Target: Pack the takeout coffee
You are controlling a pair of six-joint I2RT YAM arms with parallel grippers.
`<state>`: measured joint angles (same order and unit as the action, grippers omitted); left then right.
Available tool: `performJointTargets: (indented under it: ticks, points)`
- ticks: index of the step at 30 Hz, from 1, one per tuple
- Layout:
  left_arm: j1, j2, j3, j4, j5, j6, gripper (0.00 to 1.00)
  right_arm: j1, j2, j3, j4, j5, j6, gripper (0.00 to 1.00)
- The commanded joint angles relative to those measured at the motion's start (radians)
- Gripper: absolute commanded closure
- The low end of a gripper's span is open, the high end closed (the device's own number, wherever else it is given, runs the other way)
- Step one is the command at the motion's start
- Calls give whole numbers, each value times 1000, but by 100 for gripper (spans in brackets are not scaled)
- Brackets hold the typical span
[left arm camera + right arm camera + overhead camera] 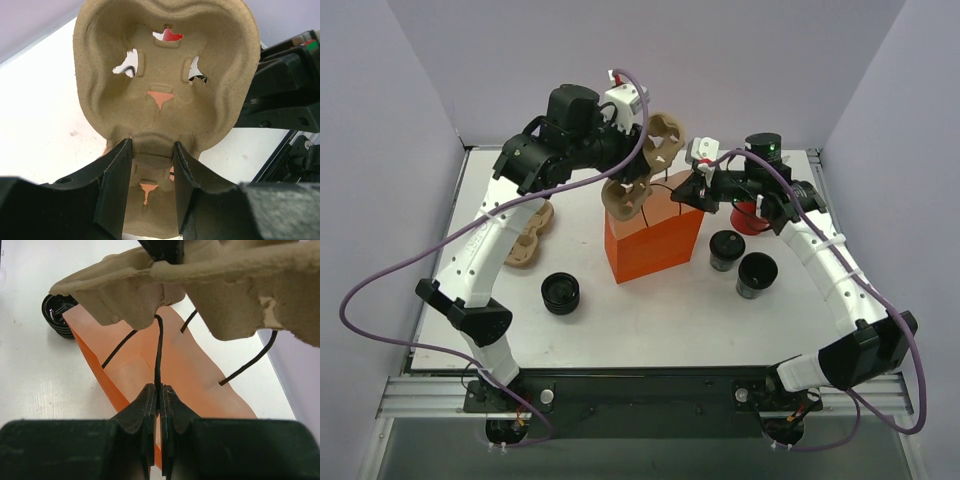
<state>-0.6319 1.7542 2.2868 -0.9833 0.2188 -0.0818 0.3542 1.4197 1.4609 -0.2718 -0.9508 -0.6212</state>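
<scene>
L gripper (152, 148) clamped on the mid rib of a pulp cup carrier (165, 95), jaws part-way in w/ the cardboard between them. Carrier hangs tilted over the mouth of the orange bag (655, 245), centre frame in top view. Prob. so it can go down inside as a seat for cups.

R gripper (157, 390) jaws together, pinching one black cord handle (159, 347) of the bag. Reads as keeping the mouth open and the bag steady under the carrier. Other handle hangs loose.

Takeout coffee (726, 249) stands upright on table (650, 320), just right of the bag. It sits below R gripper in frame and apart from it; neither gripper touches it. Second dark cup (757, 274) just lower right of it; can't tell which goes first. Red cup (752, 216) above them, mostly hidden by R arm. Ribbed black stack (561, 292) lower left of bag. Spare carriers (528, 238) at left, partly under L arm.

Judgement: coffee not yet packed. Carrier step looks to come first, and both tools are busy w/ it.
</scene>
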Motion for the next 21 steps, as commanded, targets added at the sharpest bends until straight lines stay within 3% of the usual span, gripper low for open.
performJointTargets:
  ticks: [1, 8, 21]
  points:
    - [8, 8, 0, 52, 30, 20, 75, -7, -67, -50, 45, -74, -84, 100]
    - [57, -30, -39, 69, 53, 2, 75, -20, -96, -99, 69, -83, -110, 100]
    - [24, -9, -78, 74, 103, 11, 76, -18, -142, -174, 223, -95, -43, 100]
